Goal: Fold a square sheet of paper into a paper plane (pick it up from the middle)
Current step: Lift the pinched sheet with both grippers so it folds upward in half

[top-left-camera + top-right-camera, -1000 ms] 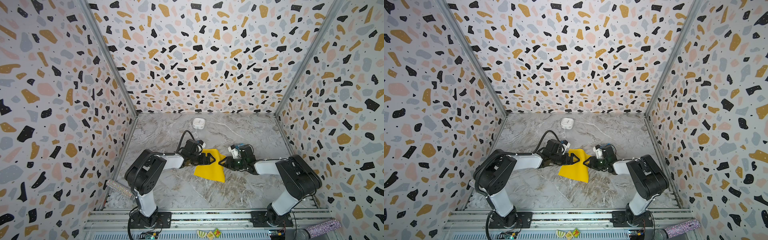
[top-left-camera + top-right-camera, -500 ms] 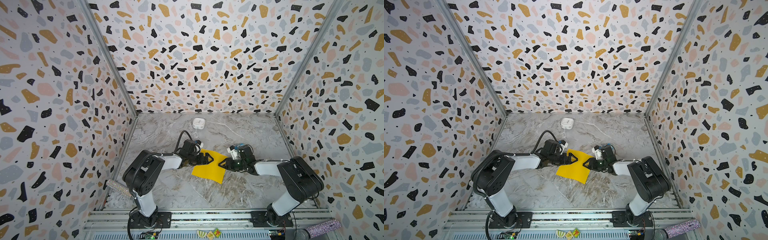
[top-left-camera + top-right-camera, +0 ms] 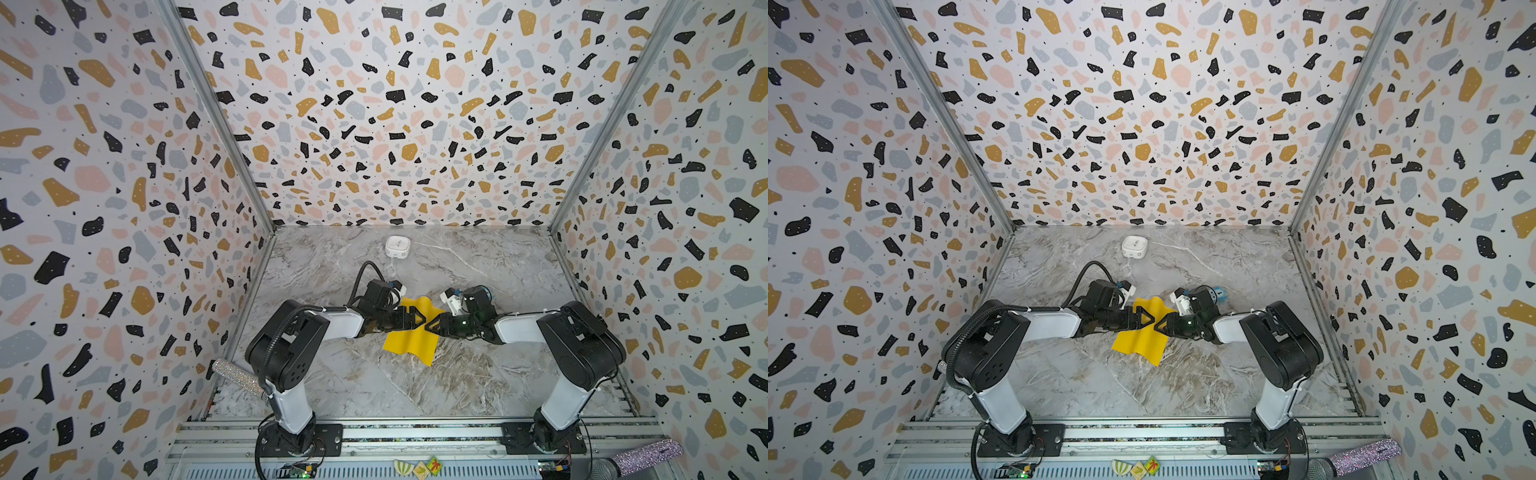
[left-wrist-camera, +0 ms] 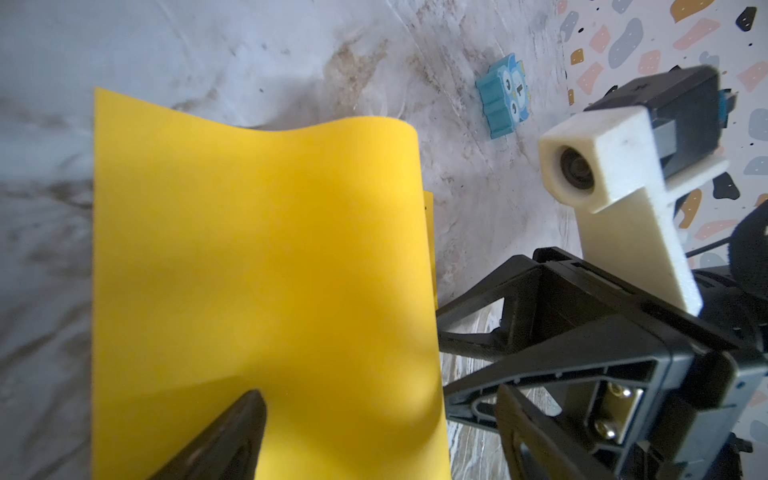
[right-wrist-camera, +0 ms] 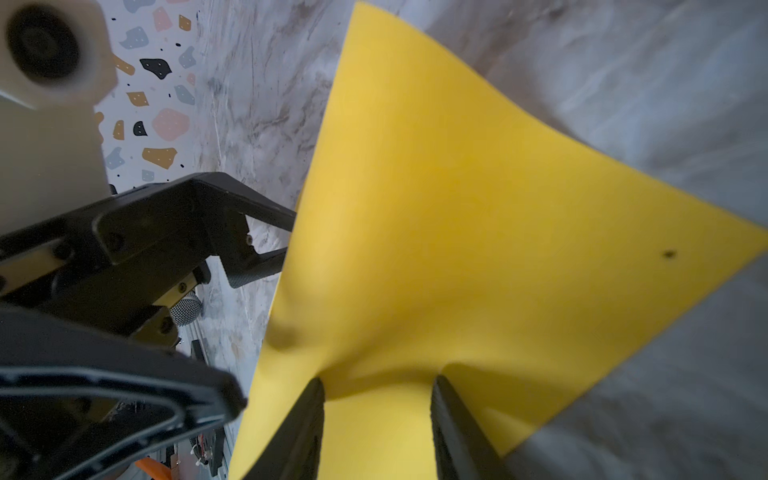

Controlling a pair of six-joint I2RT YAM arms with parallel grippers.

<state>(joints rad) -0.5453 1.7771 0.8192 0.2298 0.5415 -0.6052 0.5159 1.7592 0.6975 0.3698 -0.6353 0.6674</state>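
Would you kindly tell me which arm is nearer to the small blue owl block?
Right. The right arm has its wrist just beside the blue owl block; the left arm lies beyond the yellow paper.

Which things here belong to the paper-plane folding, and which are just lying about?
Job in hand: yellow paper sheet, left gripper, right gripper.
Lying about: white rounded box, blue owl block, glittery rod, small picture tiles.

You face a booth of three terrazzo-speckled walls in pink, ochre, grey and black. Metal corner posts join them around an evenly lit grey marble-patterned counter.
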